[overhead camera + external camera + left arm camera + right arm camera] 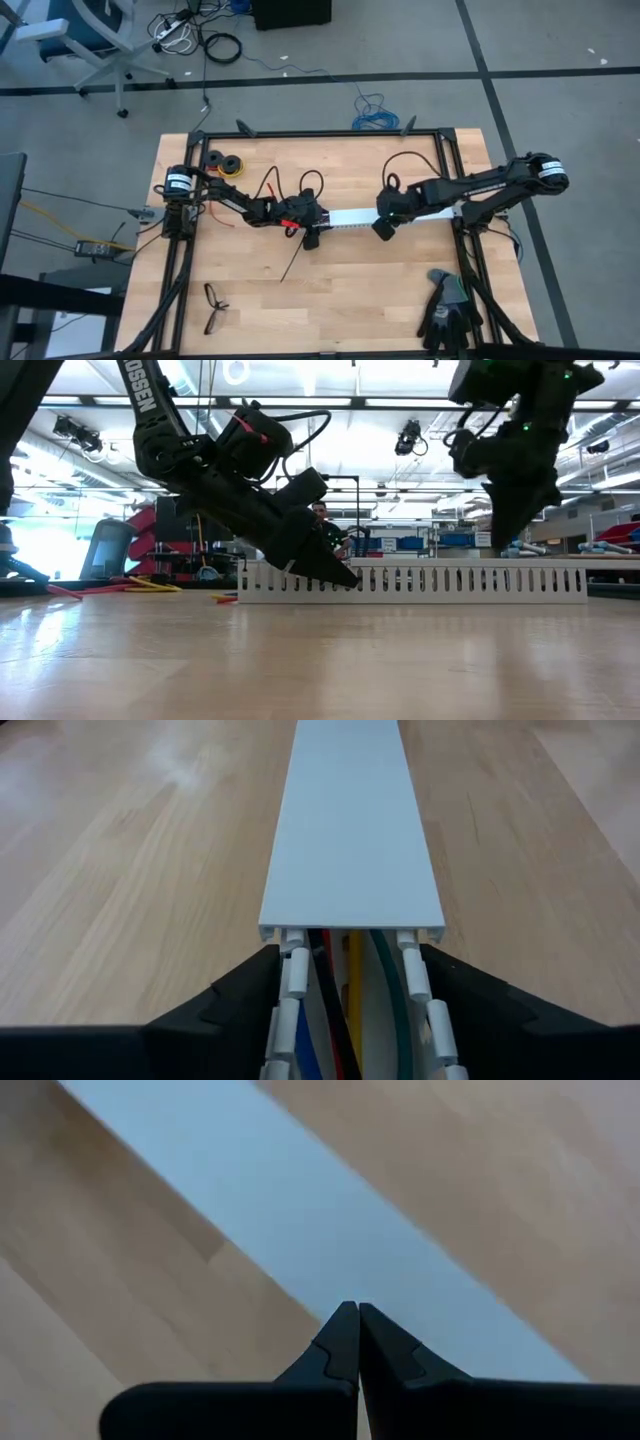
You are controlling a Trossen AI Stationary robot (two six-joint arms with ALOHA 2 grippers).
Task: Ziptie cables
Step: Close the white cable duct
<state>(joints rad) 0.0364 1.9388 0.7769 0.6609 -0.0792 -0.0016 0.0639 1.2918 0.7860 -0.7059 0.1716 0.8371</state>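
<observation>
The white slotted strip [400, 216] lies flat along the table's middle with its smooth cover [350, 830] on. The cables [345, 995], yellow, red, blue, black, green and white, lie inside it and show at its uncovered left end. My left gripper [312, 232] [350, 955] sits at that end, with one finger on each side of the strip. My right gripper [384, 229] [350, 1308] is shut and hovers just above the cover near the strip's middle [503, 545]. One black ziptie [292, 263] sticks out by my left gripper. My left gripper has the white slotted strip's left end between its two fingers, one against each slotted side wall [293, 975] [418, 975]. It comes slanting down from the table's left, its fingers pointing along the strip. The strip rests flat on the table.
Black eyeglasses [213, 306] lie by the near left corner and dark gloves [446, 306] by the near right. Two black rolls [225, 162] sit at the far left. Black frame rails [320, 133] edge the table. Bare wood lies between the strip and the near edge.
</observation>
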